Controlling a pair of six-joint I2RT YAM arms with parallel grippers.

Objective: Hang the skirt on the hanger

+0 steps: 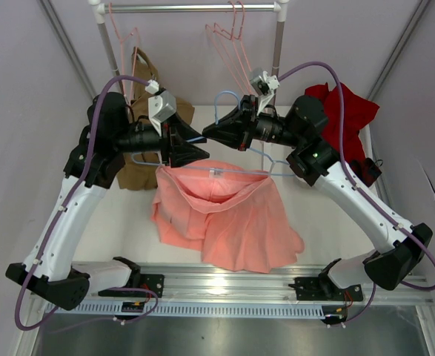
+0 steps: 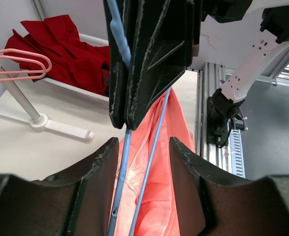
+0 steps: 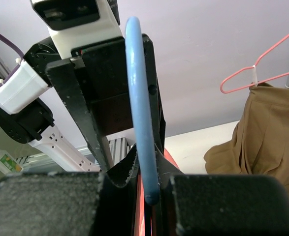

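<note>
Your right gripper (image 3: 144, 179) clamps the light blue hanger (image 3: 137, 98) aloft so the salmon-pink skirt (image 1: 232, 215) drapes below; left gripper (image 2: 144, 152) jaws stand parted astride its wires.

1. Garments: three. One salmon-pink skirt (image 1: 232, 222) at centre, one tan-brown garment (image 1: 137, 174) at left, one dark red garment (image 1: 350, 119) at upper right.
2. Hangers: one light blue hanger (image 3: 137, 98), a lone pink hanger (image 1: 118, 41) at upper left, and a bunch of pink hangers (image 1: 228, 33) at top centre — too tangled to count.
3. Robot arms: two — left arm (image 1: 69, 215), right arm (image 1: 365, 208).
4. Clothes rail (image 1: 195, 8): one.
</note>
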